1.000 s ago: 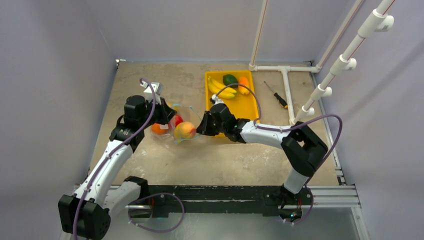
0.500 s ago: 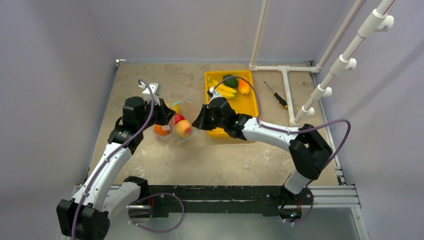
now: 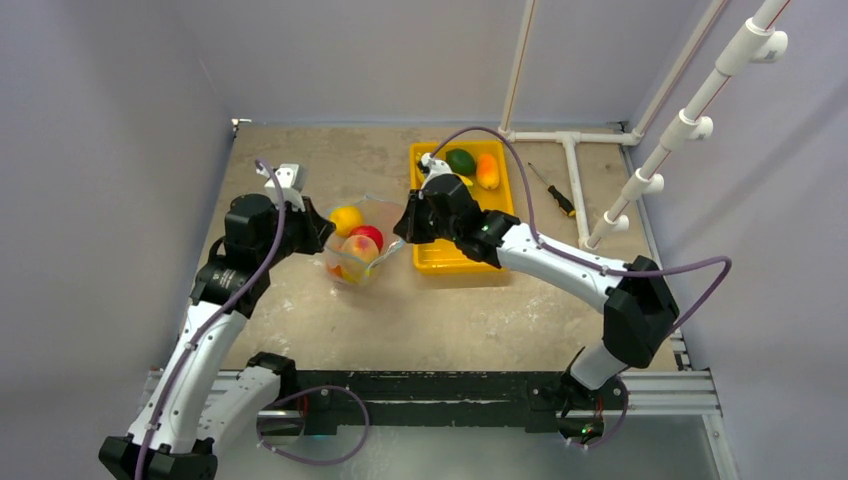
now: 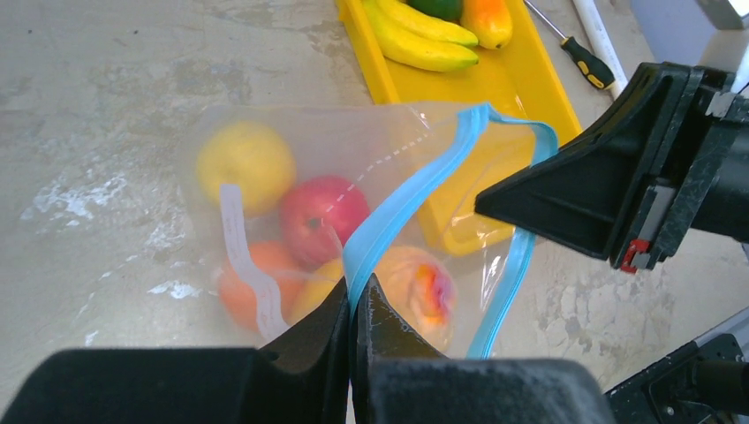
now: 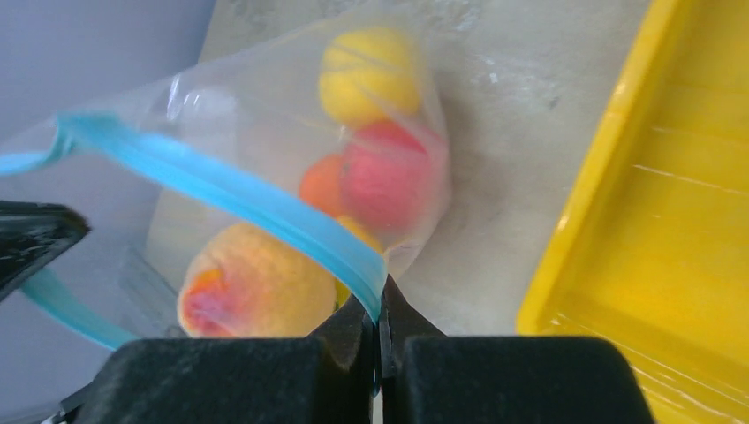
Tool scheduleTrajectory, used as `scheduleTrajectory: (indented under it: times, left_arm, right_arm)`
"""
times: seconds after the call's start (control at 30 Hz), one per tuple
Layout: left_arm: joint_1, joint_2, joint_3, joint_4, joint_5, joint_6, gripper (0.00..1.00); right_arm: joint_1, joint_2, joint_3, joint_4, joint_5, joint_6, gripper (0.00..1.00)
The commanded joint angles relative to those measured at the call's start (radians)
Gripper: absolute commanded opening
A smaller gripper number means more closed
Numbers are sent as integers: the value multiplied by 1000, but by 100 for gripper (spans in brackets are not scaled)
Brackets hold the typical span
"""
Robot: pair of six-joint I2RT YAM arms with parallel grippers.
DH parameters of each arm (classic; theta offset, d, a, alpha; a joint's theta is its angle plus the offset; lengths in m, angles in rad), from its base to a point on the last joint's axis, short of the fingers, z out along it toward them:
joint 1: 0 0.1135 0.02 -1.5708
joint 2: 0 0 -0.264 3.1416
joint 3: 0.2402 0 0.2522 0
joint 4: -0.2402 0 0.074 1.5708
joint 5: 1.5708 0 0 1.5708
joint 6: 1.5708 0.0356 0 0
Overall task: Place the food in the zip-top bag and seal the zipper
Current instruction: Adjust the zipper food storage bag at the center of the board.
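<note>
The left fingers (image 4: 313, 331) are shut tight on the blue zipper (image 4: 415, 190). The right fingers (image 5: 408, 325) pinch it shut too. The zip-top bag (image 3: 357, 250) is between them, mouth open. Bananas (image 4: 415, 40) lie in the yellow tray (image 3: 470, 258), nearer the right arm.

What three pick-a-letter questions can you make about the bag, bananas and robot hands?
1. What colour is the zipper on the zip-top bag? A red. B blue. C black.
2. Where are the bananas? A in the yellow tray. B in the bag. C in a gripper.
3. What are the left gripper and right gripper doing? A both wide open. B one open, one shut. C both shut on the zipper.
Answers: 1 B, the mouth strip is teal-blue. 2 A, they lie in the tray by the avocado. 3 C, each wrist view shows closed fingers pinching it.
</note>
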State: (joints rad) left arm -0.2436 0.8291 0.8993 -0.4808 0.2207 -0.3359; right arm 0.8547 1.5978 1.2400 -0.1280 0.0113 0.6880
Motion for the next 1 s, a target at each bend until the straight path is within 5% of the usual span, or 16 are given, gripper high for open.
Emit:
scheduleTrajectory:
  times: [0.0,0.33,0.67,0.97]
  left_arm:
    - [-5,-34,76,-143,-90,17,0]
    - [-5,-6,177,-329,-94,17,0]
    - [-5,79,-43,-173,-4,-105,0]
    - [-5,102,198,-258,-14,-49,0]
  right_arm:
    - [-28,-70,57,-104,104,-90,0]
    - [-40,-90,147,-180,77,-166,0]
    - [-40,-17,62,-136,41,-164,0]
    - [-40,-75,170,-192,86,-191,0]
